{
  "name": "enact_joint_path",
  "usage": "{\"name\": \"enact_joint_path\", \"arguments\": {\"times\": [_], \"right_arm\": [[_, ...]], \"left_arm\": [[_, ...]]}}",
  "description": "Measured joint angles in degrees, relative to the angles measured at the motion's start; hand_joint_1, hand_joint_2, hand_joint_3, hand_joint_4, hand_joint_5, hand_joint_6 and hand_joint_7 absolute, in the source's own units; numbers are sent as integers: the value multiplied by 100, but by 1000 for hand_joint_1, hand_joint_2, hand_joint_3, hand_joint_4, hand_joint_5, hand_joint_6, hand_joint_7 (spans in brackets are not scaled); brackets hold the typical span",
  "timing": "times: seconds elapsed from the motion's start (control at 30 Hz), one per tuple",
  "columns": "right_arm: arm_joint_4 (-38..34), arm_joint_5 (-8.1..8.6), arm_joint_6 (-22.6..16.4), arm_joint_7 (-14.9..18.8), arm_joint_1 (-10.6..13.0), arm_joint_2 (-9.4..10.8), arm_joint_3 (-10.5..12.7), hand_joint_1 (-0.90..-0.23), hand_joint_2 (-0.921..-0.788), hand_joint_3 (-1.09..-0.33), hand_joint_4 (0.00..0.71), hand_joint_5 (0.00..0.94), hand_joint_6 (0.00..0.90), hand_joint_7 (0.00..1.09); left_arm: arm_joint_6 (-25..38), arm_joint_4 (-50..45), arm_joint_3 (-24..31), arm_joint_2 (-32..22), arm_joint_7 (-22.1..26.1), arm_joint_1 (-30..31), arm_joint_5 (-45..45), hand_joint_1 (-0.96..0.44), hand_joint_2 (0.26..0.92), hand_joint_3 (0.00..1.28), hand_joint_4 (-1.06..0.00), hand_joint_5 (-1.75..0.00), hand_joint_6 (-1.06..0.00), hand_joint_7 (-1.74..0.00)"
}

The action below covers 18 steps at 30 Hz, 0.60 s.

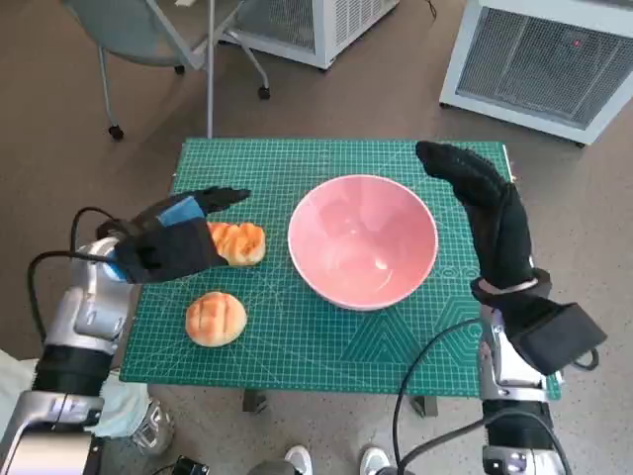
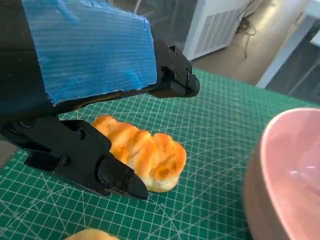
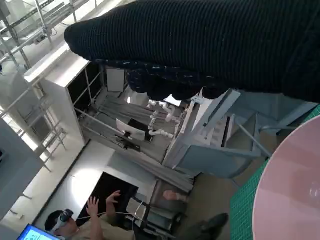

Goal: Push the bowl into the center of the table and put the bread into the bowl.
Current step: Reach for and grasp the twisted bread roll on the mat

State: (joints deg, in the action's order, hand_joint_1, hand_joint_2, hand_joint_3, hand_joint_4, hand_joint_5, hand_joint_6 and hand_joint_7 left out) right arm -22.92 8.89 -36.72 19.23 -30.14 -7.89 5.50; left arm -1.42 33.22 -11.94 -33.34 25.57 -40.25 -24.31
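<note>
A pink bowl (image 1: pixel 363 240) sits near the middle of the green mat (image 1: pixel 297 332), slightly right; its rim also shows in the left wrist view (image 2: pixel 287 175) and the right wrist view (image 3: pixel 290 192). A golden bread roll (image 1: pixel 238 242) lies left of the bowl. My left hand (image 1: pixel 170 239) hovers over the roll's left side with fingers apart around the roll (image 2: pixel 145 152), not gripping it. A second, rounder bread roll (image 1: pixel 216 318) lies nearer the front left. My right hand (image 1: pixel 487 203) stands just right of the bowl, fingers stretched out, holding nothing.
The mat covers the small table. A chair (image 1: pixel 148 30) stands on the floor beyond the far left corner, and white units (image 1: pixel 539 59) beyond the far right. A person (image 3: pixel 85 222) sits in the distance in the right wrist view. Shoes (image 1: pixel 331 460) show below the front edge.
</note>
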Motion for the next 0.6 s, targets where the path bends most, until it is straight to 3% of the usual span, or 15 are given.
{"name": "enact_joint_path", "arguments": {"times": [0.17, 0.43, 0.47, 0.5, 0.53, 0.6], "right_arm": [[-3, 4, -18, 0, 0, 12, 1, -754, -921, -768, 148, 0, -1, 500], [0, 24, -30, 1, 2, 22, 5, -749, -921, -769, 146, 0, -1, 497], [2, 25, -31, 1, 2, 23, 5, -748, -921, -769, 146, 0, -1, 497], [2, 26, -31, 0, 2, 23, 6, -747, -921, -769, 146, 0, -1, 497], [3, 26, -33, 0, 2, 25, 5, -744, -921, -769, 146, 0, -1, 497], [4, 26, -33, 0, 2, 27, 6, -741, -921, -769, 146, 0, -1, 497]], "left_arm": [[-48, 517, -237, 149, -180, -236, -186, -20, 753, 4, -217, -9, -416, -7], [-139, 1493, -635, 414, -546, -657, -535, -3, 776, 10, -359, -28, -485, -18], [-141, 1612, -673, 452, -585, -702, -561, 132, 828, 25, -482, -453, -509, -22], [-142, 1705, -709, 485, -614, -740, -590, 180, 847, 33, -522, -608, -518, -22], [-144, 1819, -755, 523, -643, -784, -627, 148, 834, 30, -547, -1018, -553, -30], [-159, 1993, -814, 585, -692, -848, -677, 109, 827, 28, -550, -1448, -608, -43]]}}
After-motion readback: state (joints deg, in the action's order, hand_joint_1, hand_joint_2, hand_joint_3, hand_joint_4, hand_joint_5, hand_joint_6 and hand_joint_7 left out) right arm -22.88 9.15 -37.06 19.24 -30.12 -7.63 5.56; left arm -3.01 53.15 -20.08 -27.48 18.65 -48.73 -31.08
